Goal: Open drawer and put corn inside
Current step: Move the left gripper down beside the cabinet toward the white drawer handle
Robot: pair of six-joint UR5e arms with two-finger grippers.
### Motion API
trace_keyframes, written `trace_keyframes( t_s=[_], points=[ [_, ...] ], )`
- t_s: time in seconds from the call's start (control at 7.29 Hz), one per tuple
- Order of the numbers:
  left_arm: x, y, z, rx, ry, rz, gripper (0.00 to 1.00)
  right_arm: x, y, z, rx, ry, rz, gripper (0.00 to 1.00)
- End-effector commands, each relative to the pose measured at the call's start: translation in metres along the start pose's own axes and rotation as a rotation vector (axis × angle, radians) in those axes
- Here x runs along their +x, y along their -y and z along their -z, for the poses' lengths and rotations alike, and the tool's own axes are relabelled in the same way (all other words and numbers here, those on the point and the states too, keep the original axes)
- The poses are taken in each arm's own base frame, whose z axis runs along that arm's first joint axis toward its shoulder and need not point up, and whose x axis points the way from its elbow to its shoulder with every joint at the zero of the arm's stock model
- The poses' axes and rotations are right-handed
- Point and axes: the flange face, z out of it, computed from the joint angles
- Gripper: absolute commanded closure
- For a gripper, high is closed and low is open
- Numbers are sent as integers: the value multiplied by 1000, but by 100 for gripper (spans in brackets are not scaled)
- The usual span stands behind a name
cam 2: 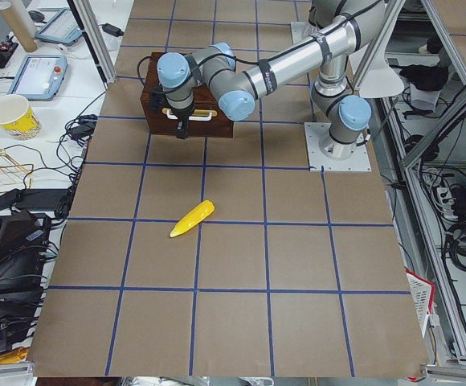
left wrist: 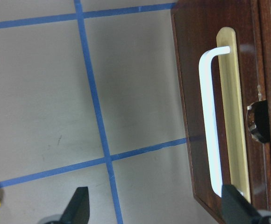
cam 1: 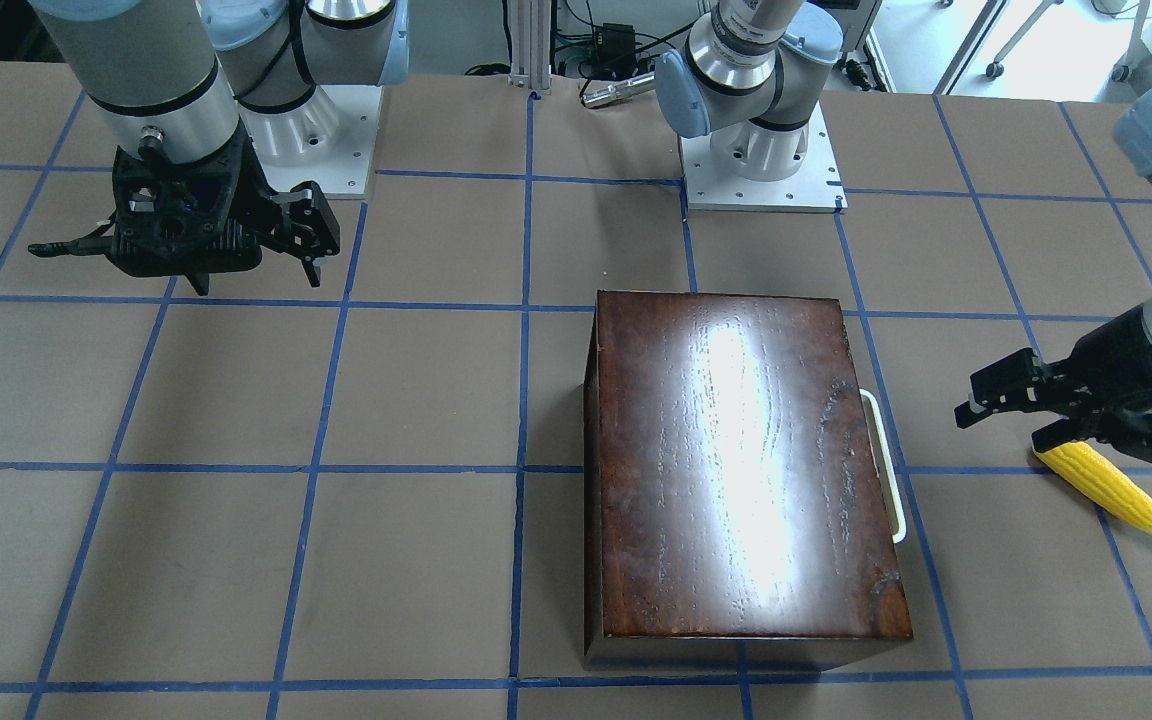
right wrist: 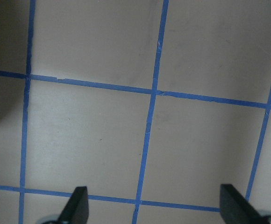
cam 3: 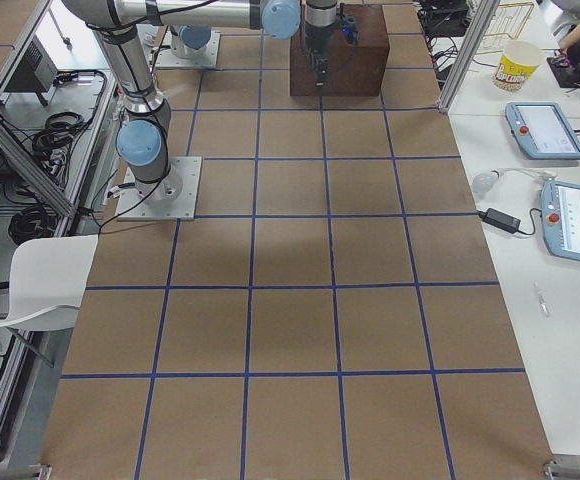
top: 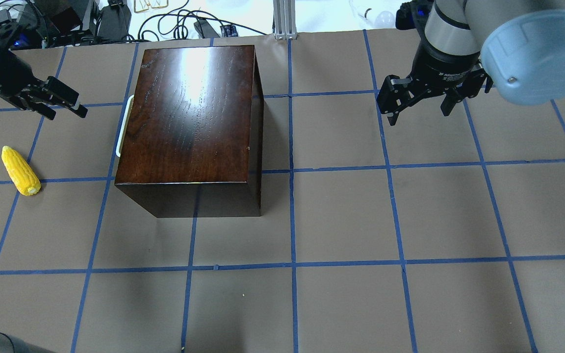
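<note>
The dark reddish-brown wooden box [top: 189, 113] stands on the table, and its drawer is closed. The drawer's dark front panel [left wrist: 196, 93] and white loop handle [left wrist: 210, 121] face my left gripper. The handle also shows in the overhead view [top: 124, 125] and the front view [cam 1: 886, 465]. The yellow corn [top: 20, 170] lies on the table left of the box, also seen in the front view [cam 1: 1106, 488]. My left gripper [top: 68, 113] is open and empty, hovering between the corn and the handle, touching neither. My right gripper [top: 420, 115] is open and empty, well to the right of the box.
The table [top: 341, 220] is brown with a blue tape grid. Cables and equipment [top: 115, 19] lie beyond its far edge. The two arm bases [cam 1: 761, 180] stand on white plates behind the box in the front view.
</note>
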Motion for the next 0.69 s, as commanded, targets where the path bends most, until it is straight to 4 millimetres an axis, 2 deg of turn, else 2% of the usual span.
trace_keyframes(
  t_s=[0.0,0.55],
  points=[
    [-4,7,-20,4,-61,-38,1,-1,0,0,0,0,2,0],
    [-7,18,-47,1,-129,-36,0,-1,0,0,0,0,2,0]
  ],
)
